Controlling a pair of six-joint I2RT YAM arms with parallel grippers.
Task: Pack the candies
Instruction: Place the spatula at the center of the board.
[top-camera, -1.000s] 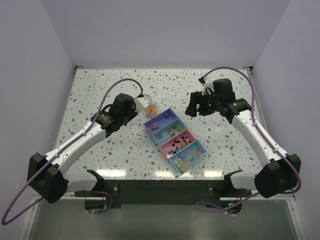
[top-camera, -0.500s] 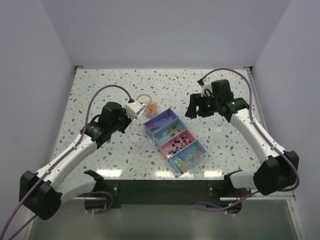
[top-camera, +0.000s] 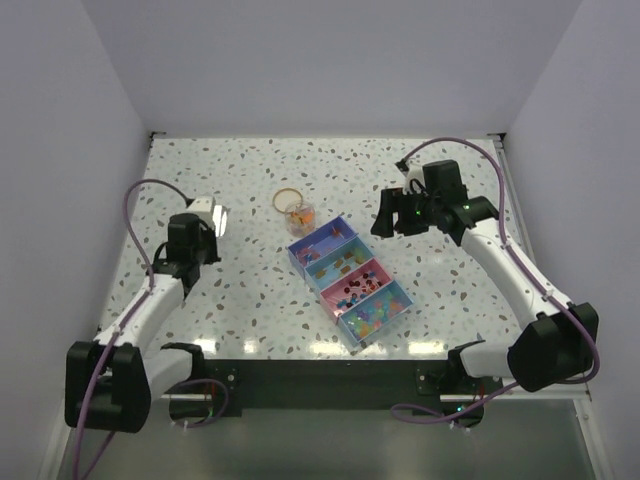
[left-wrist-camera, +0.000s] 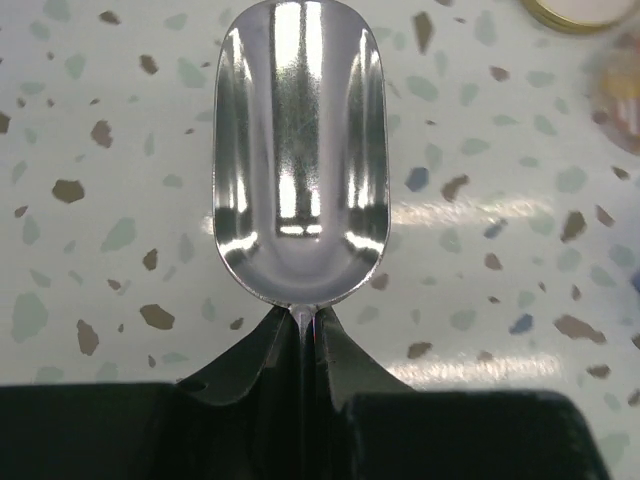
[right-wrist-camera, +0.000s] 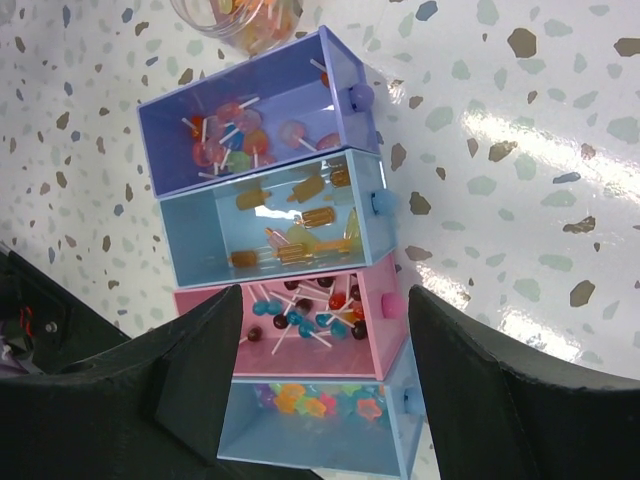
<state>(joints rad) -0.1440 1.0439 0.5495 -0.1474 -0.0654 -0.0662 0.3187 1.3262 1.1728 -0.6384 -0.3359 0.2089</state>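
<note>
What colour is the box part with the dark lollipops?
Pink box part, clearest in right wrist view.

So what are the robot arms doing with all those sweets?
They are packing candies into a box with four compartments, and all four have some in them. The left gripper holds a shiny metal scoop, which is empty and off to the left, away from the box. The right gripper hangs open near the box, touching nothing. A small jar behind the box has a few candies inside, with its lid off beside it.
</note>
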